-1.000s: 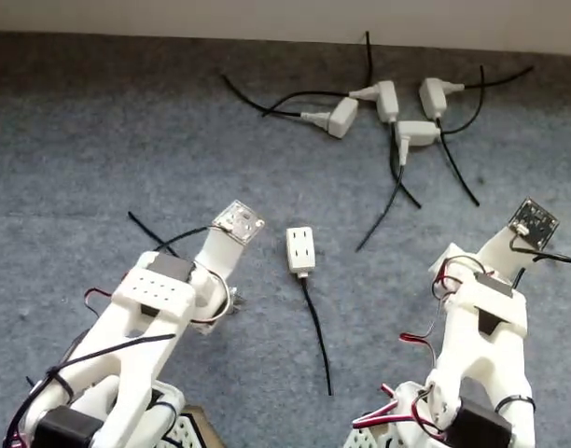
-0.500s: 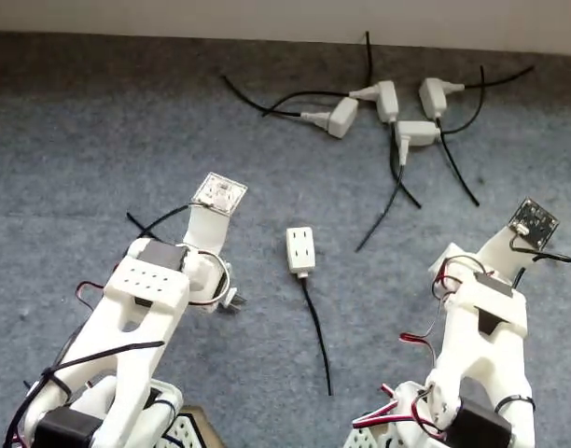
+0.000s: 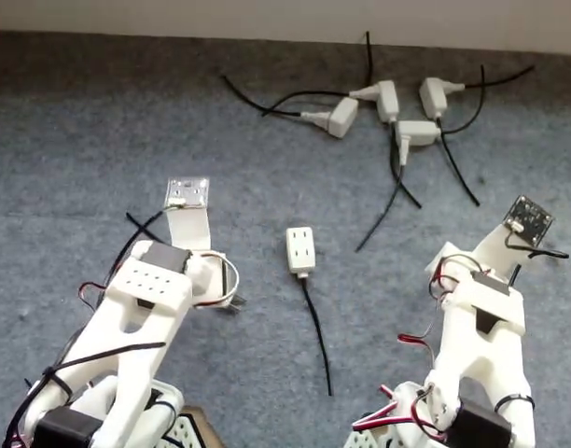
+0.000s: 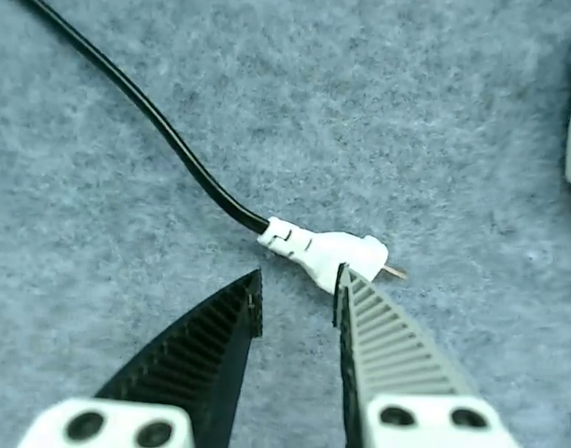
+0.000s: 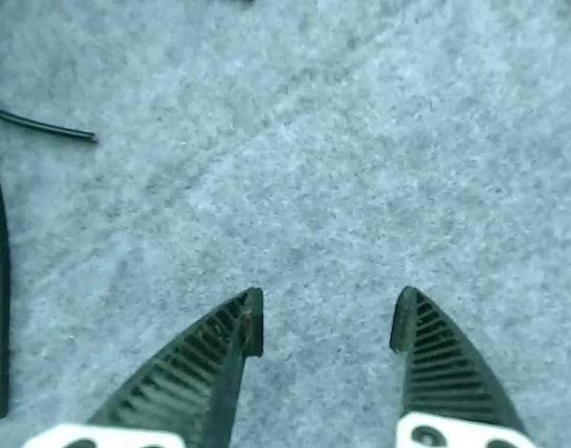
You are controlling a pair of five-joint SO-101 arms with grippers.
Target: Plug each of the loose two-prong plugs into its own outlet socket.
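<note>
Currently the left gripper [image 4: 297,289] is hanging unclenched, the white plug [image 4: 327,252] lying just ahead of its tips and off toward the pale finger [image 4: 379,336], so closing from here is likely risking a sideways nudge instead of a pinch.

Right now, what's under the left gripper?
A white plug on a black cord lies on the carpet beneath the open left gripper. One fingertip covers part of its body.

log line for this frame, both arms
left gripper: open, over loose plug on carpet | right gripper: open, over carpet | outlet socket: mid-table, nothing plugged in
</note>
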